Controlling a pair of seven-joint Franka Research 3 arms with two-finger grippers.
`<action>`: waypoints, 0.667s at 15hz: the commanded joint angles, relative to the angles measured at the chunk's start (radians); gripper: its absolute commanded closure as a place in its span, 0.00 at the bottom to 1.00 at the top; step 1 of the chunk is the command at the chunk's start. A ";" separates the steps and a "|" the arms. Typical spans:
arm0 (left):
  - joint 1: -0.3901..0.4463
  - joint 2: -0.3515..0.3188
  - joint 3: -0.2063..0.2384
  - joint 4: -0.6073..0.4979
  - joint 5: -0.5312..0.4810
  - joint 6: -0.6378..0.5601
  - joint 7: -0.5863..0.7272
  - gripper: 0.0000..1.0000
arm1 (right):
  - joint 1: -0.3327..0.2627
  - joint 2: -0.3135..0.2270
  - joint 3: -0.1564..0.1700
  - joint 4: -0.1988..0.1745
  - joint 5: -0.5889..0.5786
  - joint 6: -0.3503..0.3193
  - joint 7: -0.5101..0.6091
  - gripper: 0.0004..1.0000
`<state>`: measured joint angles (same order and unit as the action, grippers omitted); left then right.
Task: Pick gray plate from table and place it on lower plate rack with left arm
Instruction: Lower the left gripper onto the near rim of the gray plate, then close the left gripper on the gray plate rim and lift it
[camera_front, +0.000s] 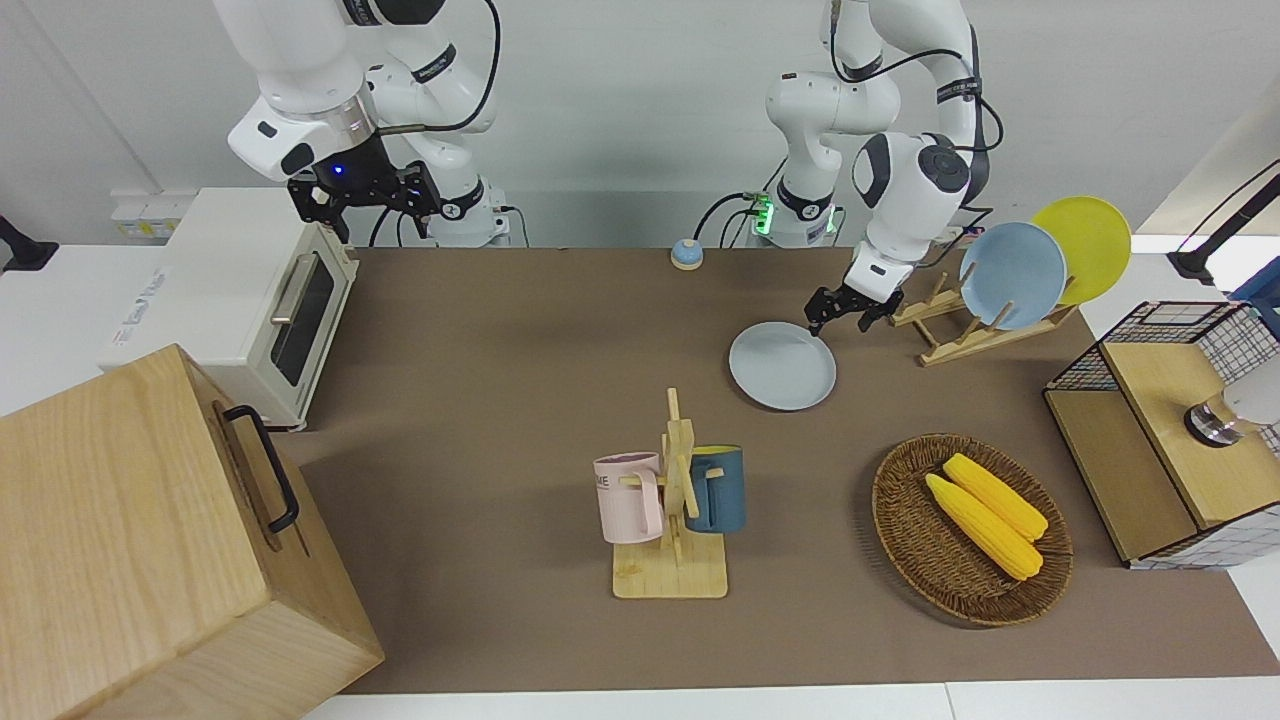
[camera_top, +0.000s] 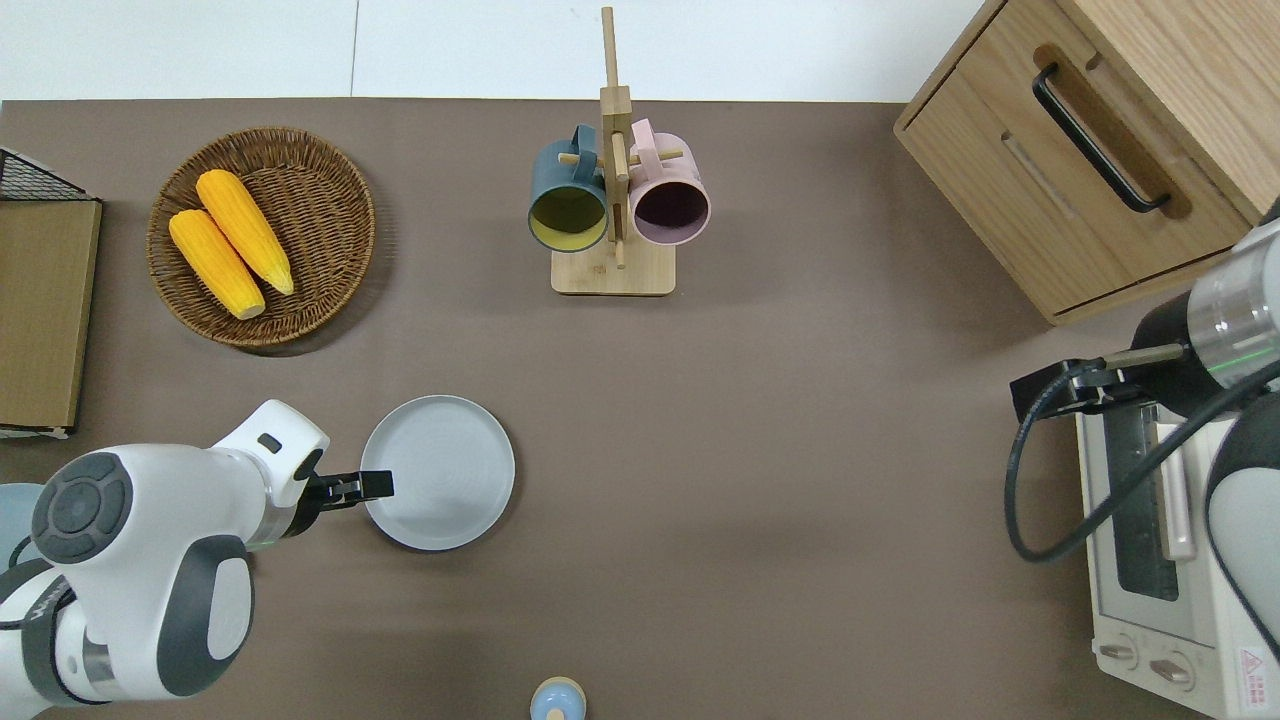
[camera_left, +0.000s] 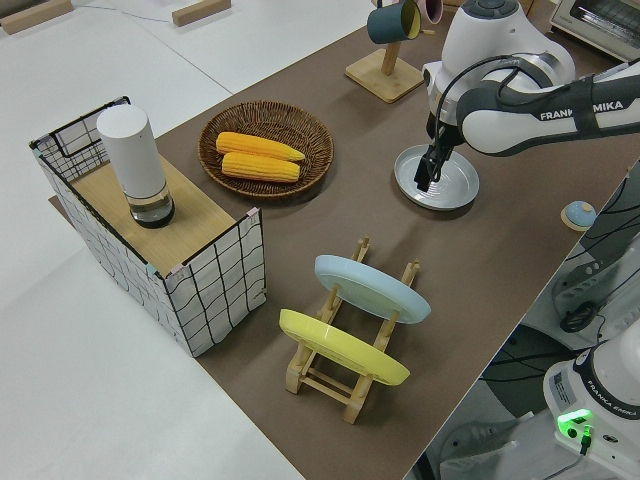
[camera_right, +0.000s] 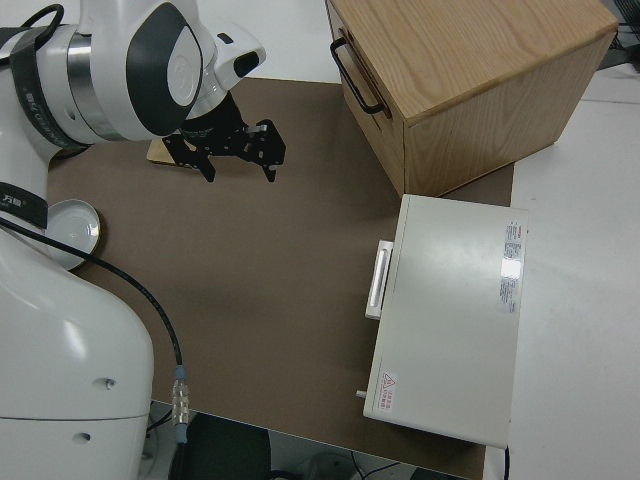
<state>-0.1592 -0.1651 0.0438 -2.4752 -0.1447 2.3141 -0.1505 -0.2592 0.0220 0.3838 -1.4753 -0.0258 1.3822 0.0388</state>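
Front view first: gray plate (camera_front: 782, 365) lies flat on the table (camera_front: 500, 400), near the lower plate rack (camera_front: 960, 330), which holds a blue plate (camera_front: 1012, 275) and a yellow plate (camera_front: 1085, 245). Left gripper (camera_front: 850, 312) hangs at the plate's rim, fingers spread apart, gripping nothing. Right arm parked.

Overhead view: left gripper (camera_top: 365, 487) over the plate's (camera_top: 440, 472) edge toward the left arm's end.

Left side view: gripper (camera_left: 428, 180) low over the plate (camera_left: 440, 180).

Right side view: right gripper (camera_right: 240, 160) released, fingers apart.
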 joint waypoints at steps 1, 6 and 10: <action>0.015 0.030 -0.018 -0.031 -0.022 0.065 -0.006 0.01 | -0.023 -0.002 0.021 0.007 -0.005 -0.011 0.012 0.02; -0.002 0.134 -0.018 -0.031 -0.022 0.154 -0.006 0.02 | -0.023 -0.002 0.020 0.007 -0.005 -0.011 0.012 0.02; -0.005 0.145 -0.018 -0.031 -0.027 0.162 -0.003 1.00 | -0.023 -0.002 0.021 0.007 -0.006 -0.011 0.012 0.02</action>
<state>-0.1612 -0.0181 0.0291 -2.4964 -0.1558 2.4576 -0.1513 -0.2592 0.0220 0.3838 -1.4753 -0.0258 1.3822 0.0388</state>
